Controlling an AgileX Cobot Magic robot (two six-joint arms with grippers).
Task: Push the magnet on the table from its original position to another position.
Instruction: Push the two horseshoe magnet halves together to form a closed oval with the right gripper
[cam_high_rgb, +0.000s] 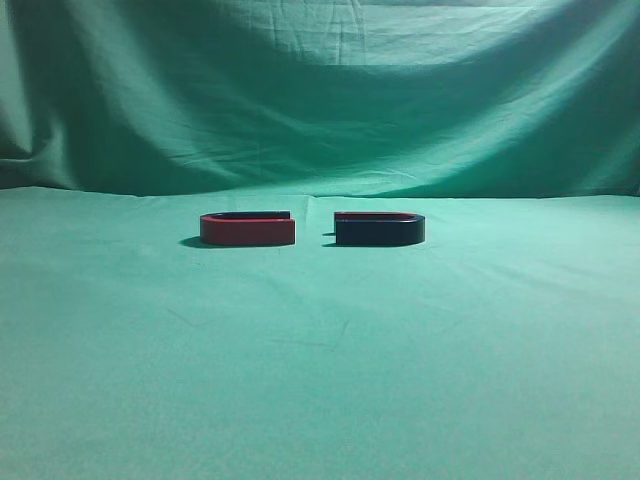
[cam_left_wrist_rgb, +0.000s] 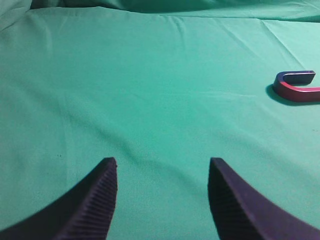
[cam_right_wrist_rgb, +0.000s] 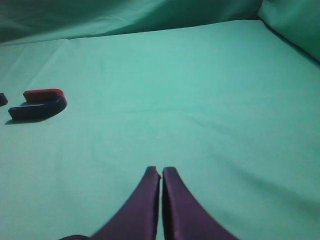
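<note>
The magnet (cam_high_rgb: 379, 229), a low U shape with a dark navy near arm and a red far arm, lies flat on the table (cam_high_rgb: 320, 350) right of centre. It also shows in the right wrist view (cam_right_wrist_rgb: 37, 105), far to the left and ahead of my right gripper (cam_right_wrist_rgb: 161, 172), which is shut, empty and well apart from it. My left gripper (cam_left_wrist_rgb: 162, 167) is open and empty over bare cloth. Neither gripper shows in the exterior view.
A U-shaped magnet (cam_high_rgb: 247, 229) with a red near arm and a dark navy far arm lies just left of the other one with a small gap between their open ends. It also shows in the left wrist view (cam_left_wrist_rgb: 297, 87) at the right edge. A green backdrop (cam_high_rgb: 320, 90) rises behind the table.
</note>
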